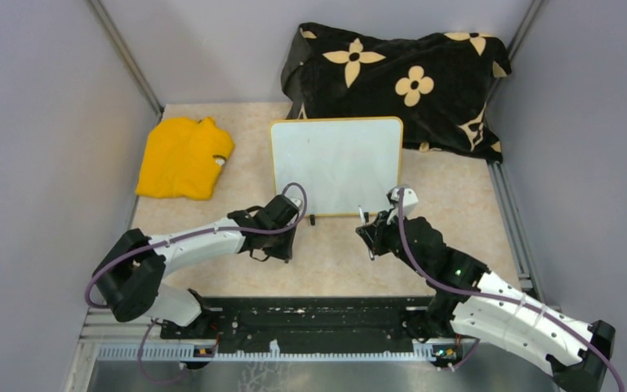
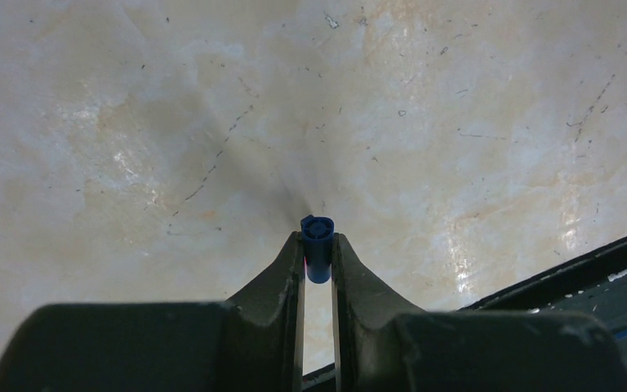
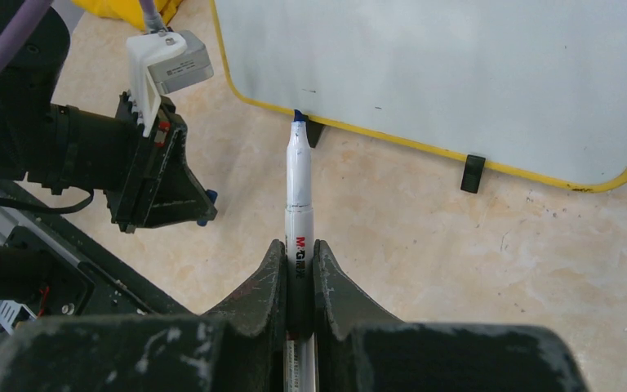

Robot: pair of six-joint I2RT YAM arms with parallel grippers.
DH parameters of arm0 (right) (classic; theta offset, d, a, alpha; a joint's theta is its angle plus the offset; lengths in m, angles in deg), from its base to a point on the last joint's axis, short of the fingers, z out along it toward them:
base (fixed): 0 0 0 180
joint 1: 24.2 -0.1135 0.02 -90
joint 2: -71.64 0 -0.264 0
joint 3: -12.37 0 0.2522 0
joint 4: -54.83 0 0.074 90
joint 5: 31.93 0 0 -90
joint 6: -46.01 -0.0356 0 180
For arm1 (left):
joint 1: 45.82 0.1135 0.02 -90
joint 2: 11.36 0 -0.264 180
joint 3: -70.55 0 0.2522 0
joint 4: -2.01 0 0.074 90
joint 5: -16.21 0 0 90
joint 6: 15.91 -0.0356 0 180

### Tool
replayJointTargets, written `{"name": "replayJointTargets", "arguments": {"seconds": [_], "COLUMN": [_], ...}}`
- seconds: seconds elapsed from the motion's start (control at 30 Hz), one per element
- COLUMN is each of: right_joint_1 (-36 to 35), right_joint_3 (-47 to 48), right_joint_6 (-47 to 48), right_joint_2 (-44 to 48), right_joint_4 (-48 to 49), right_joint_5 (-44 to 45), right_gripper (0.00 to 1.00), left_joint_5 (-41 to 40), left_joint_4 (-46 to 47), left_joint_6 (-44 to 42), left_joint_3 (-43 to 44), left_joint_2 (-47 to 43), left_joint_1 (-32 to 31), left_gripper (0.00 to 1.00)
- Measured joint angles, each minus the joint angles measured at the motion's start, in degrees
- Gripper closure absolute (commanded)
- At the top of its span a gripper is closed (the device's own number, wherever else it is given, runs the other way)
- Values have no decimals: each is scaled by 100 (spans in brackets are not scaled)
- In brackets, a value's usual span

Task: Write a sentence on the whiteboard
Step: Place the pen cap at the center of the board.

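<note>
Right claw [image 3: 299, 253], clamped on the uncapped marker [image 3: 298, 175], should carry its tip over the near rim onto the blank whiteboard [image 3: 457, 73] just ahead, pressing lightly; left claw [image 2: 317, 249] pinches the cap [image 2: 317, 235].

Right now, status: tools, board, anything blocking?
Left tool shut on blue cap. Right tool shut on uncapped marker, tip at near edge of board. Board blank, no writing yet. Nothing between tip and board.

Top camera looks down from behind; 2 wrist cameras sit close, facing down; right shares whiteboard [image 1: 336, 166].
</note>
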Motion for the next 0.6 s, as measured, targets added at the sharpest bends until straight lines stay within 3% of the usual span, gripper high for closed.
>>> {"name": "replayJointTargets", "arguments": {"seconds": [0.6], "right_joint_1": [0], "right_joint_3": [0], "right_joint_6": [52], "right_joint_2": [-22], "right_joint_4": [-2], "right_joint_5": [42], "right_gripper": [100], "left_joint_5": [-74], "left_joint_4": [203], "left_joint_6": [90], "left_joint_3": [-114], "left_joint_2": [310], "left_joint_1": [-46], "left_gripper": [55]}}
